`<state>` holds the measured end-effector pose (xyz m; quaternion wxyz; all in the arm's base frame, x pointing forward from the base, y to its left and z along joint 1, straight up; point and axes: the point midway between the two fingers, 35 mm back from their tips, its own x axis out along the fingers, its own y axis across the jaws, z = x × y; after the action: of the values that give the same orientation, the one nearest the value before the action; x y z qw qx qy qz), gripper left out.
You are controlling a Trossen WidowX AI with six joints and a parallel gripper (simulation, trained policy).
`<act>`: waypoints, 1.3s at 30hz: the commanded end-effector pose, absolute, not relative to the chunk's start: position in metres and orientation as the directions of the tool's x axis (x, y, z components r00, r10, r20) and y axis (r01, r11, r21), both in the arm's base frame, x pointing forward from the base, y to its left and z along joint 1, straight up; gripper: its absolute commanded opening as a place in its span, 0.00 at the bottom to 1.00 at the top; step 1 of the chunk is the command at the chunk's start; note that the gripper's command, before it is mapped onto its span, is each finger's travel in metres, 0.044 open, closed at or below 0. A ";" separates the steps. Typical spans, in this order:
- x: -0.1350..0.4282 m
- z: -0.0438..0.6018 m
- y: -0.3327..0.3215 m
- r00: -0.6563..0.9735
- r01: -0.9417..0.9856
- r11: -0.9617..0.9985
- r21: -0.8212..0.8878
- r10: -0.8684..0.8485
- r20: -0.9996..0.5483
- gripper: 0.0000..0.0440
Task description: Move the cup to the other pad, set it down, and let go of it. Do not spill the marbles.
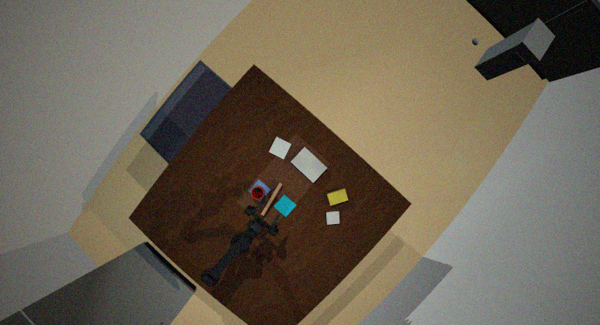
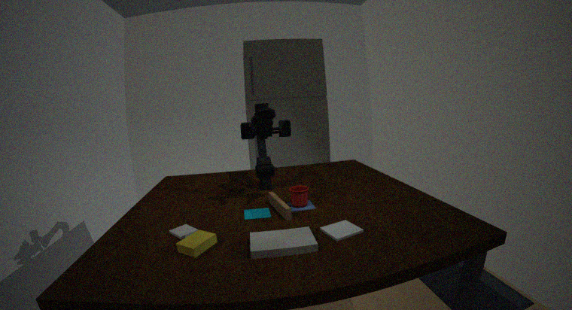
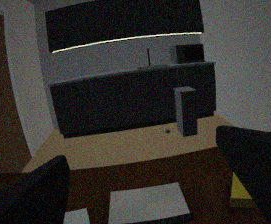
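Wrist view shows the pincer [image 1: 265,215] [image 2: 266,129] [image 3: 143,150] spread wide, released, touching nothing.

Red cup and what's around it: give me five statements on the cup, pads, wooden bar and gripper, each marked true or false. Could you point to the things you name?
1. The red cup [image 1: 257,192] [image 2: 299,196] stands upright on the blue pad [image 1: 260,183] [image 2: 311,205]. True.
2. The cyan pad [image 1: 285,205] [image 2: 257,213] has a cup on it. False: nothing stands on it.
3. The wooden bar [image 1: 271,199] [image 2: 279,205] lies between the two pads. True.
4. The gripper [image 1: 262,215] [image 2: 266,129] [image 3: 143,150] is closed on the cup. False: it is open and raised, holding nothing.
5. The yellow block [image 1: 337,196] [image 2: 196,243] [image 3: 240,190] rests on the cyan pad. False: it sits on the table apart from it.
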<state>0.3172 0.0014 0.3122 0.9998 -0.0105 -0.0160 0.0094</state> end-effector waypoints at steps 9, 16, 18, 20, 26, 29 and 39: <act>0.317 0.316 0.007 0.999 -0.035 0.999 -0.009 0.035 0.001 0.37; 0.320 0.315 0.012 0.997 -0.044 0.999 0.032 0.045 -0.055 0.14; 0.321 0.315 0.014 0.996 -0.048 0.998 0.050 0.052 -0.072 0.16; 0.322 0.315 0.016 0.994 -0.052 0.996 0.069 0.058 -0.090 0.18; 0.326 0.316 0.023 0.986 -0.059 0.990 0.129 0.078 -0.147 0.22; 0.328 0.316 0.027 0.980 -0.059 0.985 0.160 0.088 -0.177 0.22; 0.334 0.315 0.040 0.952 -0.043 0.963 0.264 0.120 -0.283 0.24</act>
<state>0.3325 0.0376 0.3144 0.9826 0.1163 0.1386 0.0428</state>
